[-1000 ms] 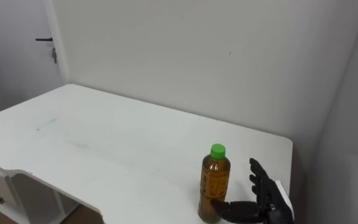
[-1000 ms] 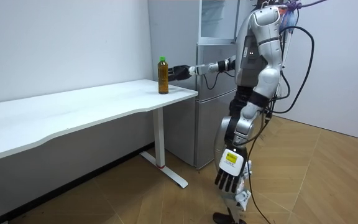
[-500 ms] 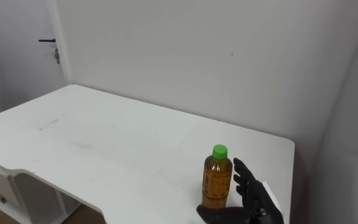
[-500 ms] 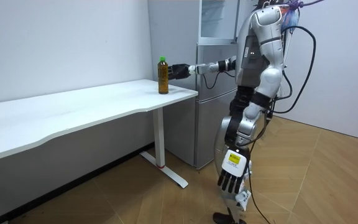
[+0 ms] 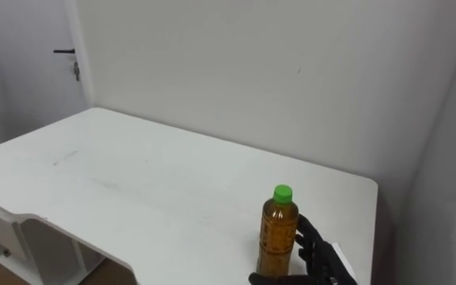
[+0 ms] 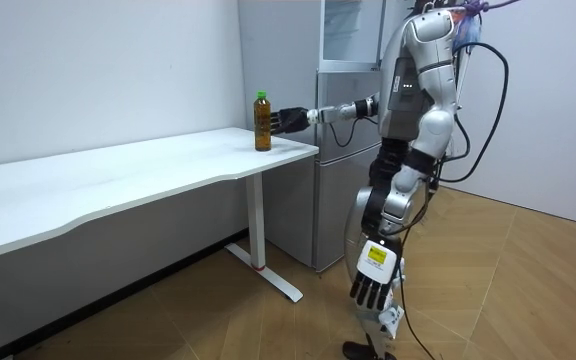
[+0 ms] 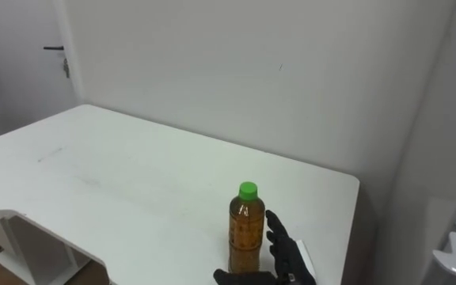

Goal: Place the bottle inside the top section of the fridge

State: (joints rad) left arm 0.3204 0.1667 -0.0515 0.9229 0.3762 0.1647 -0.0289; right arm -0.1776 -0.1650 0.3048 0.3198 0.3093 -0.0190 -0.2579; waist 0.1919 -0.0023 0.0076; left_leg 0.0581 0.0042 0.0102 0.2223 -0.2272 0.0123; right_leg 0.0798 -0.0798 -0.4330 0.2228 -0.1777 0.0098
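Setting: white table [image 5: 157, 186] against a pale wall [image 5: 291, 71]. The robot stands upright at the table's end, its right arm held out level toward the bottle.
Right hand [image 5: 321, 260]: black, just beside the bottle on its right, at the level of the lower body.
Fingers [image 5: 306, 234]: spread and nearly straight, reaching up along the bottle's right and rear side.
Thumb [image 5: 269, 279]: stretched out separately, low in front of the bottle's base.
Grasp: the hand is wide open and cupped about the bottle without being closed on it. Whether any finger touches the bottle cannot be told.
Bottle [image 5: 278, 239]: upright on the table, filled with amber-brown liquid, resting on its own base between the thumb and the fingers.
Cap [image 5: 283, 192]: green, at the bottle's top, above the fingertips.
Table edge: the near edge and the right-hand end of the tabletop both lie close to the bottle. The long bare top runs away from the bottle to the left.
Fridge [image 6: 336, 190]: grey, beyond the table's end from the bottle, behind the outstretched arm in the room view.
Left hand [image 6: 370, 291]: well apart from the bottle, hanging low beside the leg with its fingers straight and holding nothing.
Door [image 5: 18, 79]: far left of the bottle, past the table's other end, with a dark handle.
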